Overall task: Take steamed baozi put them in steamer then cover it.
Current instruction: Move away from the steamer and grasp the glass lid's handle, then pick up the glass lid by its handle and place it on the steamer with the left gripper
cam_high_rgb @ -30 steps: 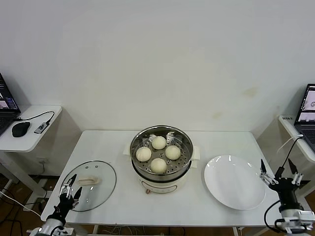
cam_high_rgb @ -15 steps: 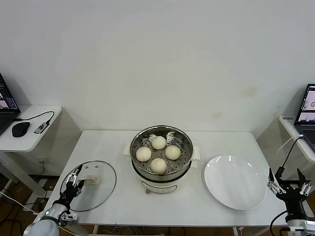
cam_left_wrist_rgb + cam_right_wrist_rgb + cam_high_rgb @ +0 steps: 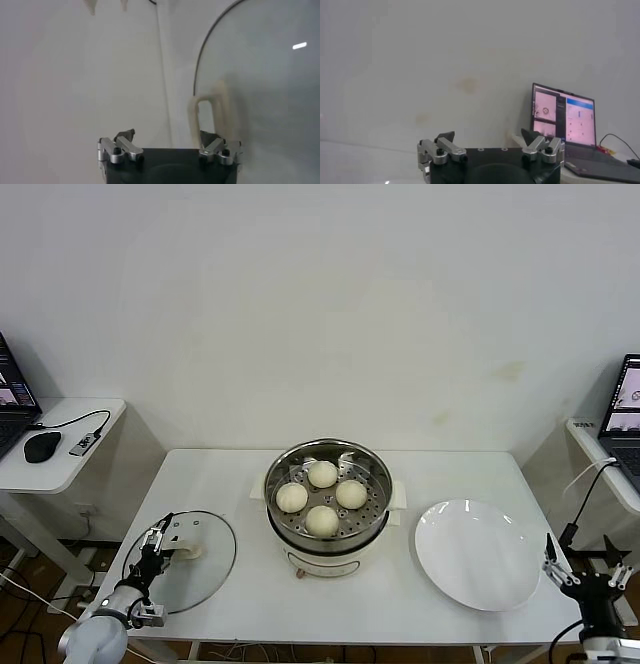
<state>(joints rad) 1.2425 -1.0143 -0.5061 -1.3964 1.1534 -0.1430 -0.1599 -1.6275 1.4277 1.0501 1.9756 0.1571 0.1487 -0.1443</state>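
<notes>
- The steamer (image 3: 327, 506) stands at the middle of the white desk (image 3: 240, 474), uncovered, with all four steamed baozi (image 3: 322, 497) sitting on its perforated tray in a diamond.
- Left of the steamer, near the desk's front left corner, the glass lid (image 3: 190, 559) lies flat, well apart from the pot; its white handle (image 3: 180, 551) faces up.
- The left tool (image 3: 160, 542) hangs over the lid's near-left part, right at the handle, its fingers spread wide and holding nothing; in the left wrist view the handle (image 3: 206, 114) stands just ahead of one fingertip (image 3: 209, 137).
- Right of the steamer lies an empty white plate (image 3: 478, 554), apart from the pot.
- The right tool (image 3: 585, 566) is off the desk's front right corner, beyond the plate, fingers wide and empty.
- A laptop (image 3: 625, 409) sits on a side stand far right of the steamer; the right wrist view shows its lit screen (image 3: 563, 118).
- Far left of the steamer, a side table (image 3: 70, 449) carries a black mouse (image 3: 42, 446) and a cable.
</notes>
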